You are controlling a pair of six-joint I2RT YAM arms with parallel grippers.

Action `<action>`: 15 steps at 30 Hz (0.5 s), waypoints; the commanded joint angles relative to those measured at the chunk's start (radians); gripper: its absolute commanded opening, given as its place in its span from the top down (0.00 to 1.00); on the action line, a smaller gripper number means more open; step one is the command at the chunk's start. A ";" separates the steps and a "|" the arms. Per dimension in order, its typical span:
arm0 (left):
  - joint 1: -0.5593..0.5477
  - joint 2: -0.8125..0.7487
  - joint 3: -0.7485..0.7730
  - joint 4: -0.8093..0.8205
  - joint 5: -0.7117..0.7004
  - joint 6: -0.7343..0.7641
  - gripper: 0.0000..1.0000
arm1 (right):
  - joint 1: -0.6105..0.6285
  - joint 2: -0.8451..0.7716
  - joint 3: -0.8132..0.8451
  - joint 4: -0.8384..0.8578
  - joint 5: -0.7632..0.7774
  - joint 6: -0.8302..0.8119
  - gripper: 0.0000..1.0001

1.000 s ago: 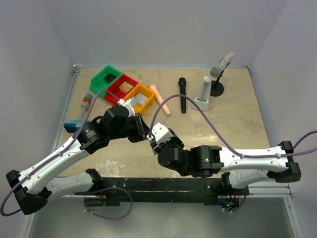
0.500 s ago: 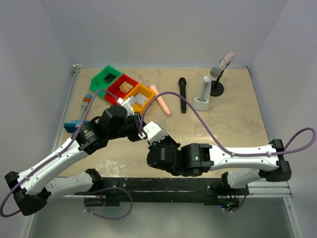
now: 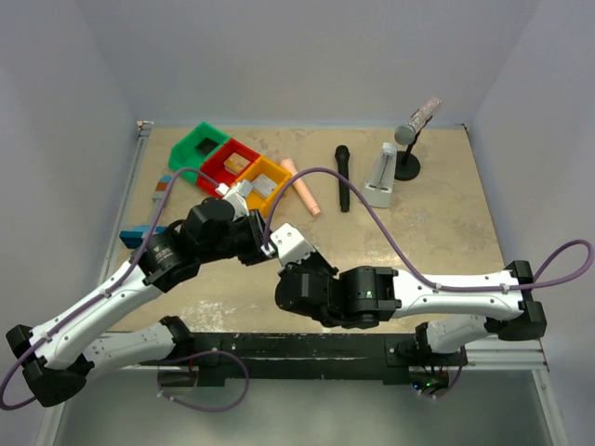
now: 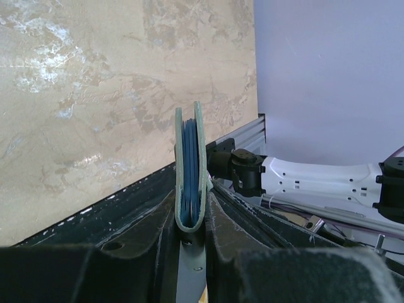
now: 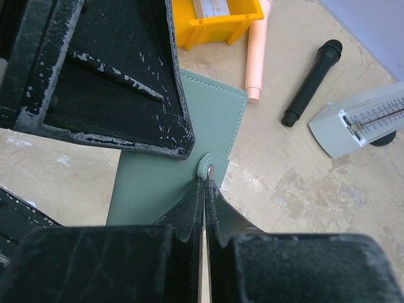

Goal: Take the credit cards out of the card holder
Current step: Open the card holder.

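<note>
The pale teal card holder (image 4: 190, 170) stands edge-on in my left gripper (image 4: 189, 221), which is shut on its folded spine; blue inner layers show between the covers. In the right wrist view the card holder (image 5: 189, 120) faces the camera, its round snap tab (image 5: 207, 168) sticking out of the side edge. My right gripper (image 5: 205, 185) is shut, its tips pinching the lower rim of that tab. One left finger (image 5: 113, 82) covers the holder's upper left. From above, both grippers meet at the table's middle (image 3: 270, 247). The credit cards are hidden.
Green (image 3: 204, 144), red (image 3: 231, 163) and yellow (image 3: 261, 182) bins sit at the back left, with a pink stick (image 3: 301, 188) beside them. A black microphone (image 3: 342, 177), a white stand (image 3: 381, 177) and a microphone on a stand (image 3: 412, 130) are at the back right.
My right arm has stayed close to the left gripper and its jaws have closed at the holder's tab. The left gripper has kept its grip, barely moving.
</note>
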 commanded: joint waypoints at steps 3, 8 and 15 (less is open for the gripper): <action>-0.005 -0.047 0.009 0.042 0.078 0.015 1.00 | -0.027 -0.036 0.014 -0.015 0.012 0.025 1.00; -0.005 -0.050 0.006 0.036 0.072 0.022 1.00 | -0.027 -0.065 -0.009 0.009 -0.011 0.024 1.00; -0.005 -0.056 0.002 0.026 0.062 0.030 1.00 | -0.041 -0.110 -0.040 0.042 -0.050 0.036 1.00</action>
